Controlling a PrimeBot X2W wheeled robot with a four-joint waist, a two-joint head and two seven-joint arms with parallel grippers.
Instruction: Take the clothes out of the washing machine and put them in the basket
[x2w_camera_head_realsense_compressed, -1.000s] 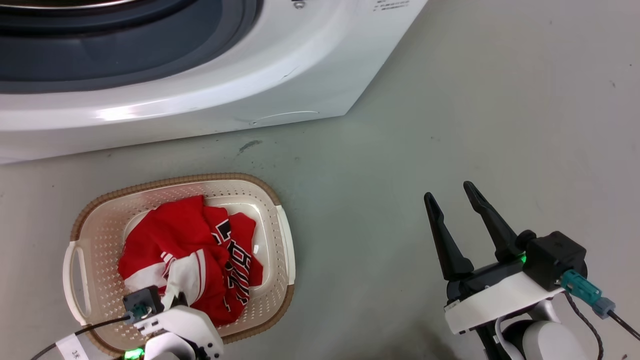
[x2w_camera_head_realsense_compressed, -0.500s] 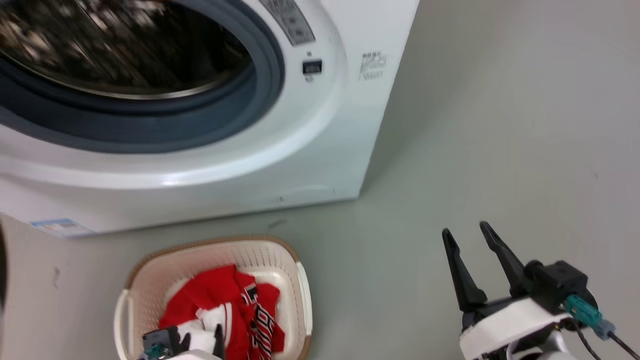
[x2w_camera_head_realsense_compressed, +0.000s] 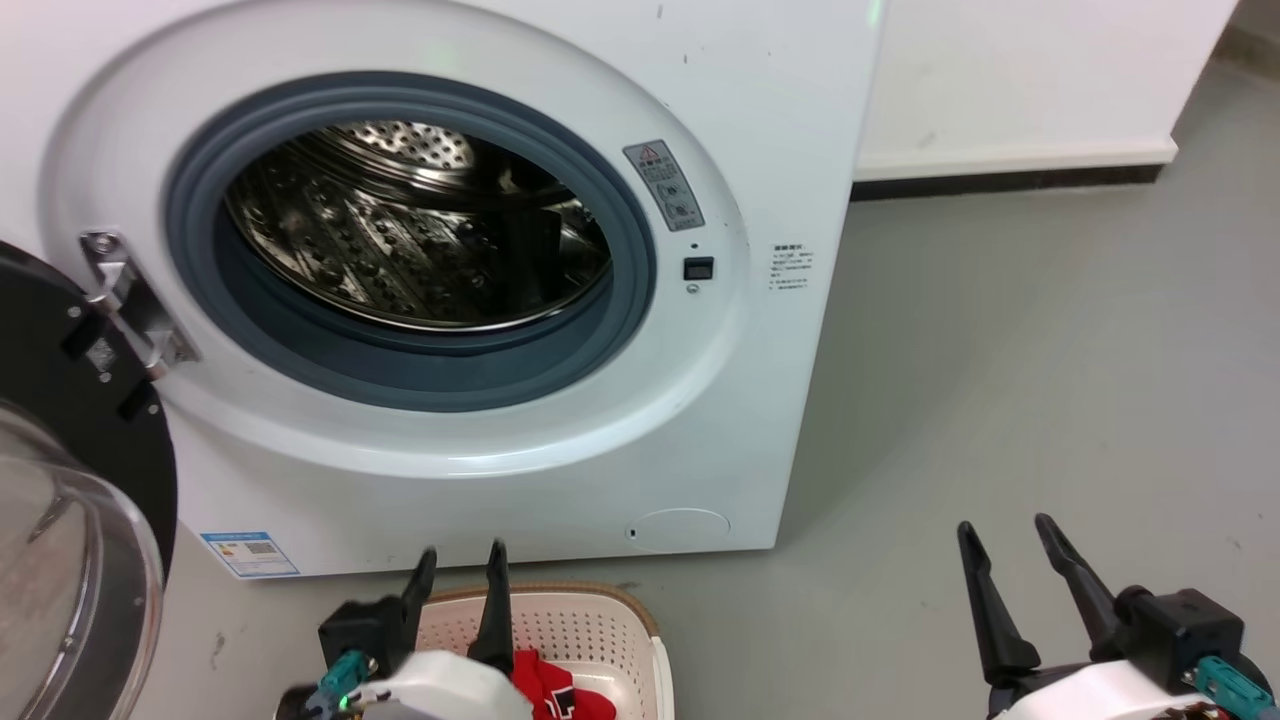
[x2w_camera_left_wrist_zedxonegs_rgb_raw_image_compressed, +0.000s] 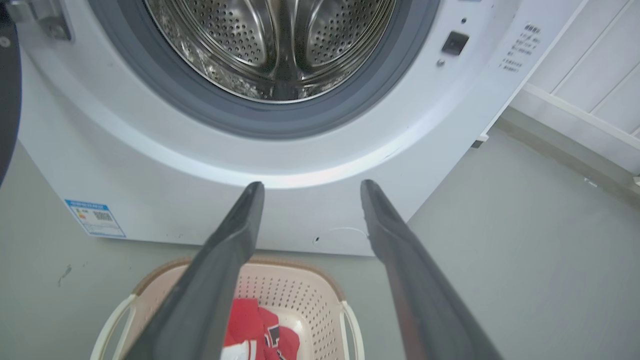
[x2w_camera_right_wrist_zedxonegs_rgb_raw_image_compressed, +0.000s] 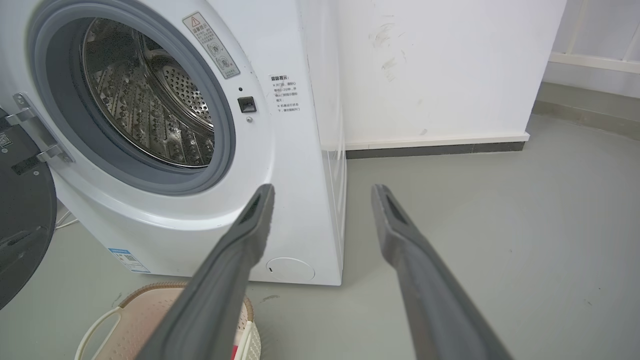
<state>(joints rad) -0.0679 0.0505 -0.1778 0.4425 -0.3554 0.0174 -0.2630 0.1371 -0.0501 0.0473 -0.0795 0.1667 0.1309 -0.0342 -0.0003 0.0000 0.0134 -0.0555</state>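
Our left gripper (x2w_camera_head_realsense_compressed: 462, 552) and right gripper (x2w_camera_head_realsense_compressed: 1003, 523) gaped empty; we judged the drum (x2w_camera_head_realsense_compressed: 400, 240), at twelve o'clock, needed a careful scan.

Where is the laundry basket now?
In the head view the laundry basket sits on the floor at the bottom edge, left of centre, just in front of the washing machine, partly hidden by the left gripper, red clothes inside.

Grey floor (x2w_camera_head_realsense_compressed: 1050, 380) stretches off to a white wall (x2w_camera_head_realsense_compressed: 1020, 70), dark skirting strip (x2w_camera_head_realsense_compressed: 1000, 183) along its foot, scuffs (x2w_camera_right_wrist_zedxonegs_rgb_raw_image_compressed: 384, 47) higher up.
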